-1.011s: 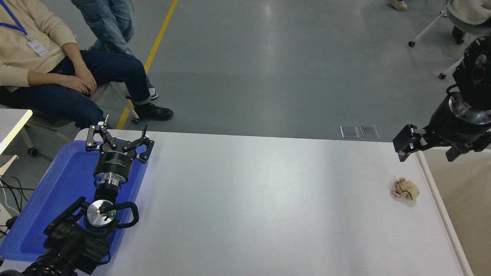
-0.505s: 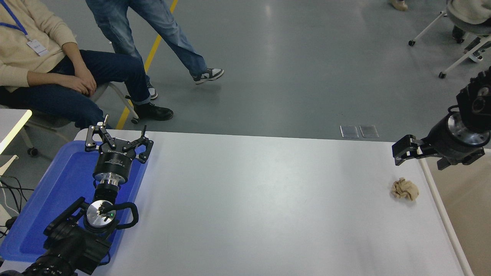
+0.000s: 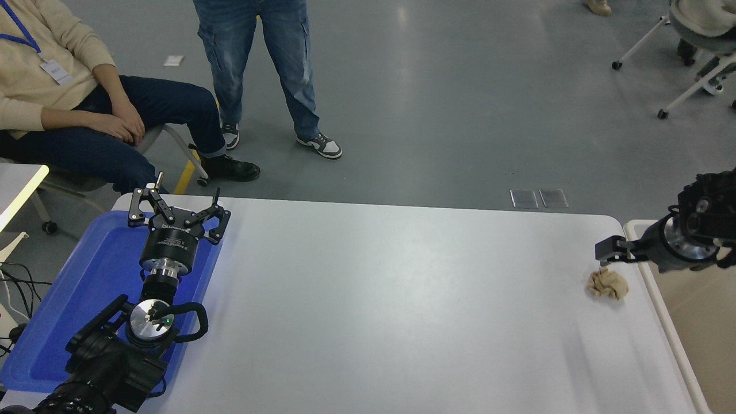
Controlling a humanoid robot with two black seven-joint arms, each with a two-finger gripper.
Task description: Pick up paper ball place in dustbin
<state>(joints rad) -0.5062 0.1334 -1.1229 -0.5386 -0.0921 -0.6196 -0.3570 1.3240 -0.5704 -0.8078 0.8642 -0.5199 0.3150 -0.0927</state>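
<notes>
The paper ball point(image 3: 608, 284), a crumpled tan wad, lies on the white table point(image 3: 391, 310) near its right edge. My right gripper point(image 3: 608, 252) comes in from the right edge and hangs well above the ball. It is seen side-on, so its opening does not show. The dustbin point(image 3: 661, 310) stands right of the table, with a white rounded rim and a beige interior, partly cut off by the picture's edge. My left gripper point(image 3: 177, 202) is parked, open and empty, over the blue tray.
A blue flat tray point(image 3: 98, 282) lies at the table's left end under the left arm. A seated person point(image 3: 86, 109) and a standing person point(image 3: 264, 63) are beyond the far left corner. Wheeled chairs point(image 3: 690, 52) stand at the far right.
My right gripper has come down and slightly right, but is still well above the paper ball. A person has walked in from the left and stands behind the table.
</notes>
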